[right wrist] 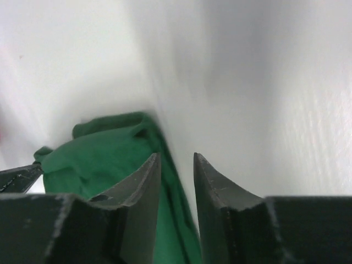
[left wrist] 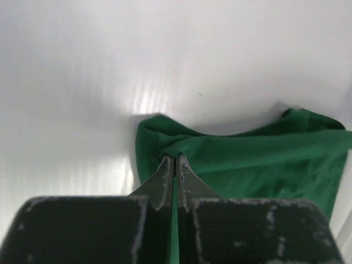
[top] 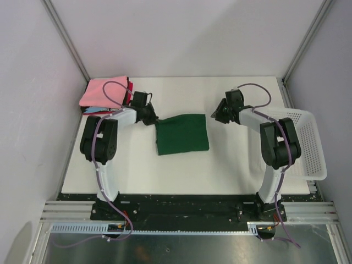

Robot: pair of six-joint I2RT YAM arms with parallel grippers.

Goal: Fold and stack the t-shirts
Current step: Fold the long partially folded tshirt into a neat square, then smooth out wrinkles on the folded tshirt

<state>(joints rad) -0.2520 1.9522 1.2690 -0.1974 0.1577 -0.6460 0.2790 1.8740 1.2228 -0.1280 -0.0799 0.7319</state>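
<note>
The dark green t-shirt lies folded to a rectangle in the middle of the white table. My left gripper is at its far left corner. In the left wrist view the gripper is shut on a pinch of the green cloth. My right gripper is by the far right corner, open. In the right wrist view the gripper stands over the shirt's right edge, its jaws apart and holding nothing. The folded stack with pink on top sits at the far left corner of the table.
A white mesh basket hangs over the table's right edge behind the right arm. Grey walls close in the table on the left, back and right. The left gripper's finger shows at the left edge of the right wrist view.
</note>
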